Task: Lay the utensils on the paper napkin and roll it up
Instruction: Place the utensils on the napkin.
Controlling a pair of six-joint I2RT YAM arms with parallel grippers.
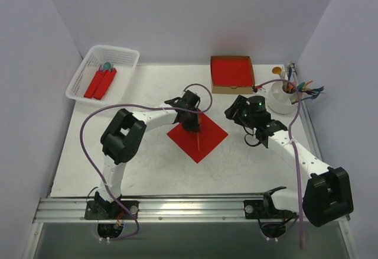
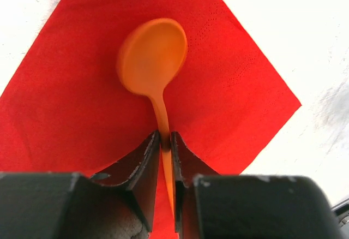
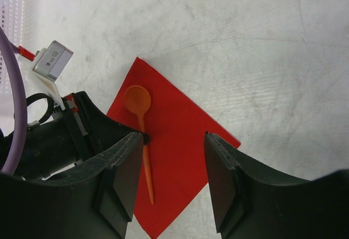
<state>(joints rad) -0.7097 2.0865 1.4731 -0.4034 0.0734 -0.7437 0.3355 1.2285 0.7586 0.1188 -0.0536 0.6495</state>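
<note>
— Entry one?
— One spoon [image 2: 152, 59]: bowl blurred, handle end hidden between my left fingers [image 2: 143, 165].
— Entry two?
— One napkin [image 2: 65, 102]: corners cut by frame. One cup [image 1: 279, 105]: contents too small to sort.

1. The paper napkin [image 1: 211, 133] is one thin bright-red square, unrolled and flat on the counter [image 1: 153, 164] near its middle, with one corner pointing at the arm bases.
2. An orange spoon [image 2: 152, 59] lies on the napkin along its diagonal, entirely within the sheet.
3. The other utensils [image 1: 300, 86], in mixed colours, stand bunched in a white cup [image 1: 282, 102] at the far right.
</note>
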